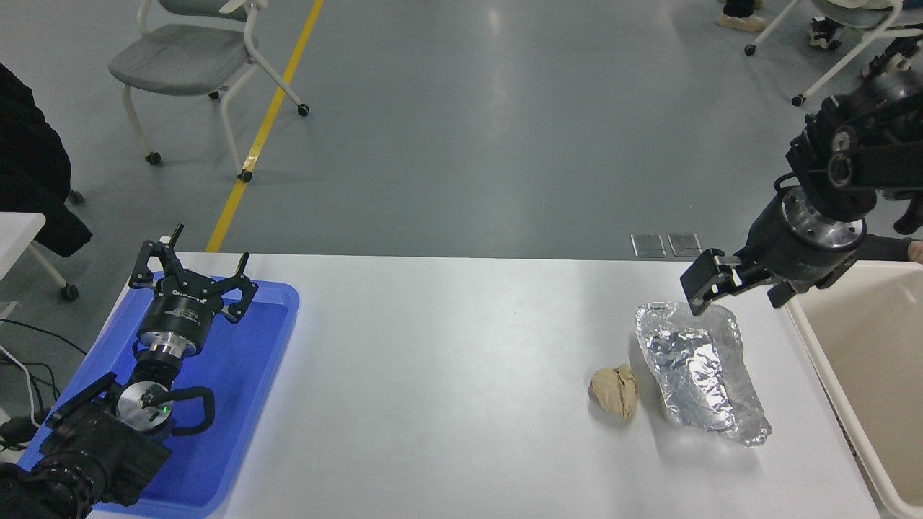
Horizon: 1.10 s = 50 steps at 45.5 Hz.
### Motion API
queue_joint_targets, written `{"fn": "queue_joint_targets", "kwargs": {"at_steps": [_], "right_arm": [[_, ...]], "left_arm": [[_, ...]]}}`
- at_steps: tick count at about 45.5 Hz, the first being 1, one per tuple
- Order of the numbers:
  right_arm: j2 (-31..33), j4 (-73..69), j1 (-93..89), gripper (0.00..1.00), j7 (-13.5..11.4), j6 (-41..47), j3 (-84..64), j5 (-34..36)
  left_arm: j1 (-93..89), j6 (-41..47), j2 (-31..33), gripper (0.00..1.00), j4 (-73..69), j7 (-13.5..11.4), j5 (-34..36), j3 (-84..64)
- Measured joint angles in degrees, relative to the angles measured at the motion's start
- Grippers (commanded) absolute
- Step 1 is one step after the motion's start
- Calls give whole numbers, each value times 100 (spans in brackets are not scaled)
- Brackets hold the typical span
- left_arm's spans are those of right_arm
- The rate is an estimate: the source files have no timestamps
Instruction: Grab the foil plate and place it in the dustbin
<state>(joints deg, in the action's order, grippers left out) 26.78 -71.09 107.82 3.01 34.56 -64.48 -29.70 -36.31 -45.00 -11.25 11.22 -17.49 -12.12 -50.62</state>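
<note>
The right tool [743, 288] is hanging with its jaws spread wide high above the foil plate [698, 371], one black finger [698, 287] over the plate's far rim and the other close to the dustbin [815, 339]. Nothing is being held between them. The foil plate is lying flat on the white desk [447, 382], near its right end, with a crumpled tan paper ball [615, 390] just beside it on the left and the cream dustbin standing along its right.

To my eye the reach is in hand, and the grasp is not yet made. The next move is calling for a long drop so that the fingers are straddling the raised rim, then a gentle closing, since thin foil will likely be buckling under a hard pinch. After that, a lift and a short carry right over the bin's thick rim.

The left tool [191, 277] is parked, fingers splayed, over the blue plastic tray [267, 339] at the desk's left end. White lettering is showing on its black body, but it is too small for me to be reading.
</note>
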Motion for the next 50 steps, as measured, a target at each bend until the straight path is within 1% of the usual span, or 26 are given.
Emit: {"fn": "queue_joint_targets", "kwargs": {"at_steps": [6,11,20,27,34,37,40,44,45,48,50], "right_arm": [[231,667,-1019,100,-2,-225,535,-641],[355,1290,-1954,100,-3,-428,1129,-1007],[413,2044,-3205,100,-34,-950,1988,-1464],[333,2523,-3970,100,-51,-1284,2448,-1687],[231,2811,-4508,100,-77,-1707,2836,-1766],[187,2905,-4676,97,-101,-1828,2979,-1787],[138,2983,-4824,91,-129,-1931,3115,-1805],[74,3073,-4972,77,-162,-2046,3252,-1824],[63,3088,-4998,71,-169,-2065,3274,-1826],[32,3137,-5066,46,-187,-2129,3334,-1834],[17,3158,-5099,36,-194,-2158,3361,-1837]], "left_arm": [[0,0,0,100,-1,0,0,0],[-3,0,0,100,-1,0,0,0],[-6,0,-6,100,-3,0,0,0],[-7,0,-6,100,-4,0,0,0],[-7,0,-7,100,-4,0,0,-1],[-7,0,-7,100,-4,0,-1,-2],[-7,0,-9,100,-4,0,-1,-3],[-7,0,-9,100,-4,0,-1,-3],[-7,0,-9,100,-4,0,-1,-3],[-7,0,-9,100,-4,0,-1,-3],[-7,0,-9,100,-4,0,-1,-3]]}}
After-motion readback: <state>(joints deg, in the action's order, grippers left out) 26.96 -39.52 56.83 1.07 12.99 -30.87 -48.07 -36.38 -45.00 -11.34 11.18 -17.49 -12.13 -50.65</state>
